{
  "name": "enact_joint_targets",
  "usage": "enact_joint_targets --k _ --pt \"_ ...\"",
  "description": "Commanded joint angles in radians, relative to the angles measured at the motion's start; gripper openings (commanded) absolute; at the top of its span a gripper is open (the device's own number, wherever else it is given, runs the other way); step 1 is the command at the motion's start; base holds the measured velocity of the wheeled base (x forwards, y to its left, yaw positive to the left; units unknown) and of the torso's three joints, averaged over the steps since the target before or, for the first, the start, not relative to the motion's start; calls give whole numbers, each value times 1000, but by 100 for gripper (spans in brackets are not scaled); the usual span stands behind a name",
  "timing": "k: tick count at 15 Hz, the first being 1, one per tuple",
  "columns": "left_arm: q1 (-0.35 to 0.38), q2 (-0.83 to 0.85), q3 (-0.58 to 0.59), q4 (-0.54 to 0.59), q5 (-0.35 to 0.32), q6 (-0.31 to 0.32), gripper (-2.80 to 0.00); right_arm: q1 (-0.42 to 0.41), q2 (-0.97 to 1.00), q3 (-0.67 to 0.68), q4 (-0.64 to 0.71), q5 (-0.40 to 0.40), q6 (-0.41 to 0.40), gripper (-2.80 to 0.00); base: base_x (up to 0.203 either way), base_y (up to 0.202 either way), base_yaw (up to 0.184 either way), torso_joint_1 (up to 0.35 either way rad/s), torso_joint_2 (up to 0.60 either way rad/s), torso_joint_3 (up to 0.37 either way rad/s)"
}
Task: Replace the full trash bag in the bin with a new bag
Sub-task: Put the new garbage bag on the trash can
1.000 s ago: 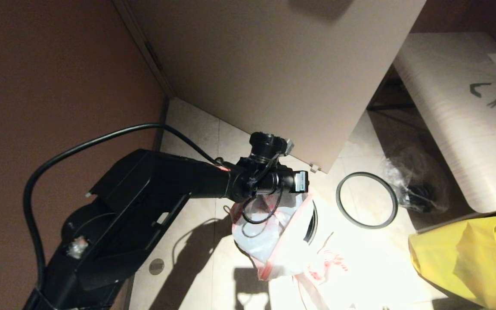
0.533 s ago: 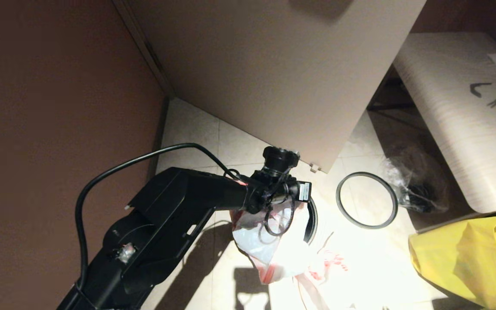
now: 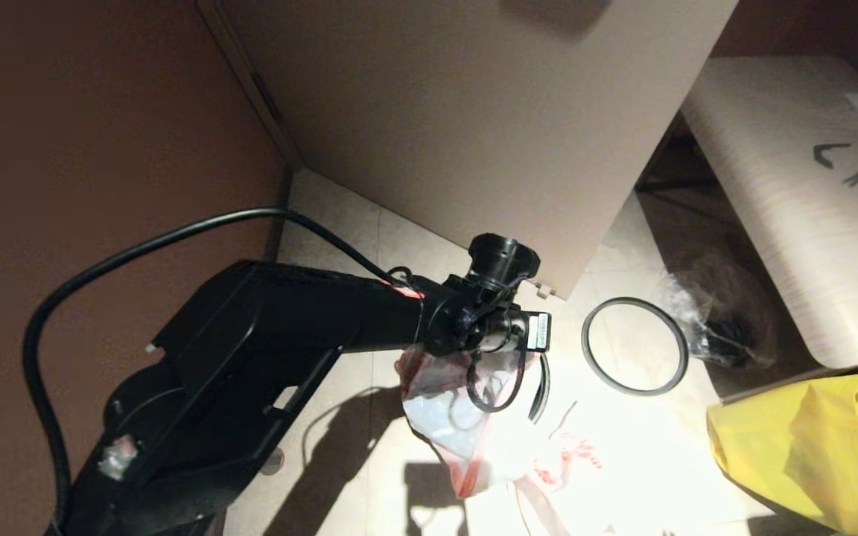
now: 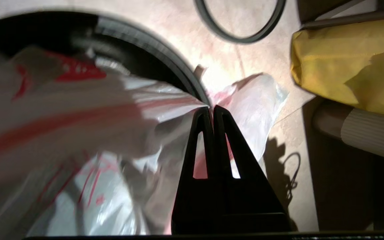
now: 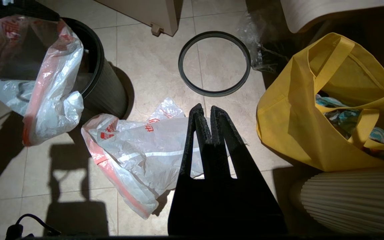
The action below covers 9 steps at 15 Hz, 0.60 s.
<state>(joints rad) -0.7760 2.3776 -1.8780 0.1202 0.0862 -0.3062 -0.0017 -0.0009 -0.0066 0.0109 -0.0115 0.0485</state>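
Half the bin point(image 5: 107, 87) behind bag point(image 5: 42, 80)

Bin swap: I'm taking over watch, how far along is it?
Done: the grey rim ring lies off on the floor. In hand: the left gripper is shut on the full trash bag, which spills over the rim of the bin. Left: clear that bag, fit the new bag lying flat nearby, refit the ring. Right gripper idles, shut.

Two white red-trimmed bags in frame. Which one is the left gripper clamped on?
The bag draped over the bin rim: the left gripper is pinching its film. The other bag lies flat on the floor, untouched.
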Motion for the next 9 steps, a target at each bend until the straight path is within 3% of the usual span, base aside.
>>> enact_joint_targets --k 1,9 --pt "-13 -91 65 19 27 -22 -280 0 1 -1 0 -1 1 -280 0 0 0 0 0 0" --pt "33 -340 561 2 85 -82 -280 0 1 -3 6 -2 1 -280 0 0 0 0 0 0"
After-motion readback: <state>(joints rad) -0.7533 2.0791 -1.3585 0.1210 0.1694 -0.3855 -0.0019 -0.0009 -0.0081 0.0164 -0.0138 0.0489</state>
